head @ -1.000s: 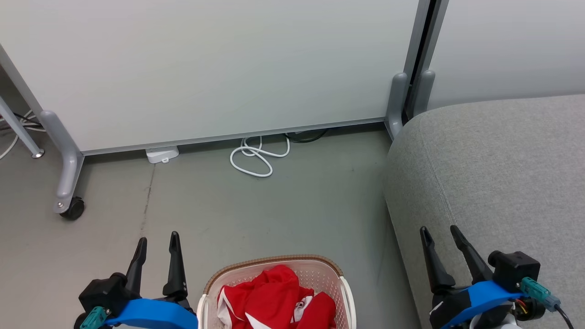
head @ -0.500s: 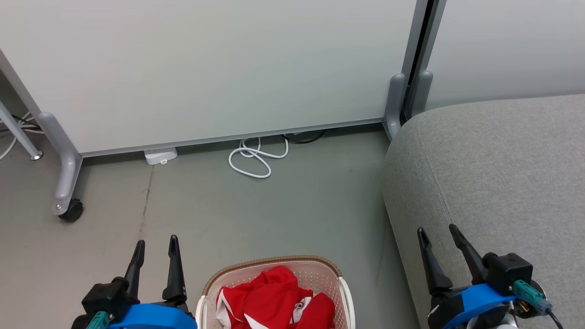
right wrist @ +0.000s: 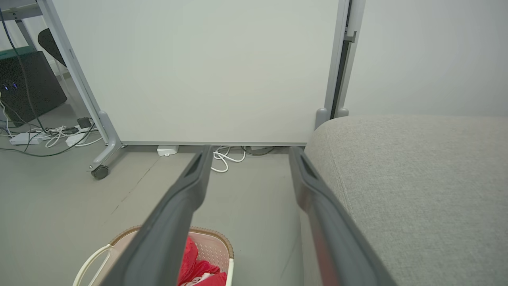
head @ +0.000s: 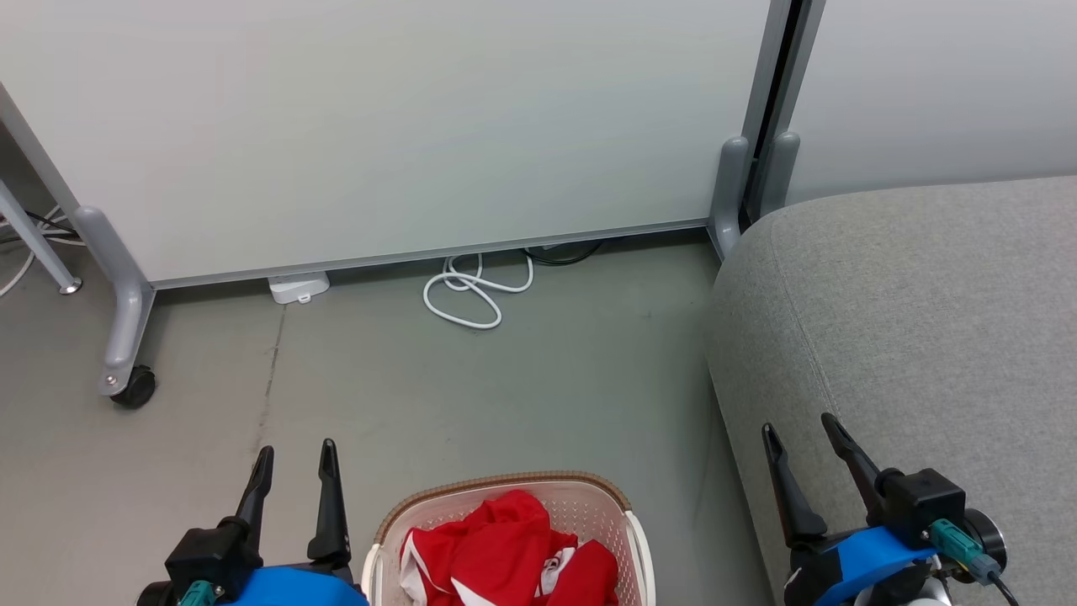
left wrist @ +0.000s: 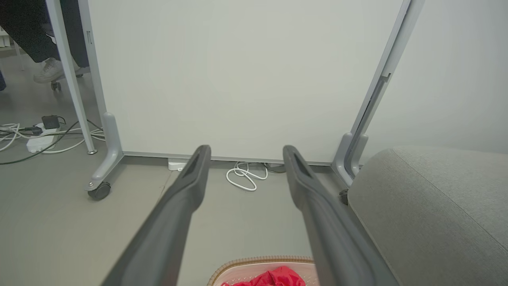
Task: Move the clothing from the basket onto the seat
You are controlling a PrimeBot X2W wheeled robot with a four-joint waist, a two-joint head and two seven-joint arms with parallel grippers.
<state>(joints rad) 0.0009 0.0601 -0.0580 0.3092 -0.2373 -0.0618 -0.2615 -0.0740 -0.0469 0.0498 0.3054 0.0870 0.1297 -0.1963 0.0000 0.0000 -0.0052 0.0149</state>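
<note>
The cream basket (head: 505, 486) with a brown rim stands on the floor at the bottom middle of the head view. Crumpled red clothing (head: 505, 547) with white trim lies inside it. The light grey seat (head: 917, 320) rises at the right. My left gripper (head: 296, 459) hangs open just left of the basket, nothing between its fingers. My right gripper (head: 801, 429) is open over the seat's front left edge, also holding nothing. The left wrist view catches the basket rim (left wrist: 258, 261) and the clothing (left wrist: 278, 277) below my fingers. The right wrist view has the basket (right wrist: 210, 238) at lower left and the seat (right wrist: 416, 178) at right.
A white partition panel (head: 404, 126) on grey wheeled legs (head: 126, 320) closes off the back. A coiled white cable (head: 475, 290) and a white power block (head: 299, 286) lie at its foot. More cables (right wrist: 43, 137) sit far left. A person's shoe (left wrist: 49, 71) shows behind the panel.
Both grippers have slid slightly lower in the head view, the right one also drifting a little left. The basket, clothing and seat stay put.
</note>
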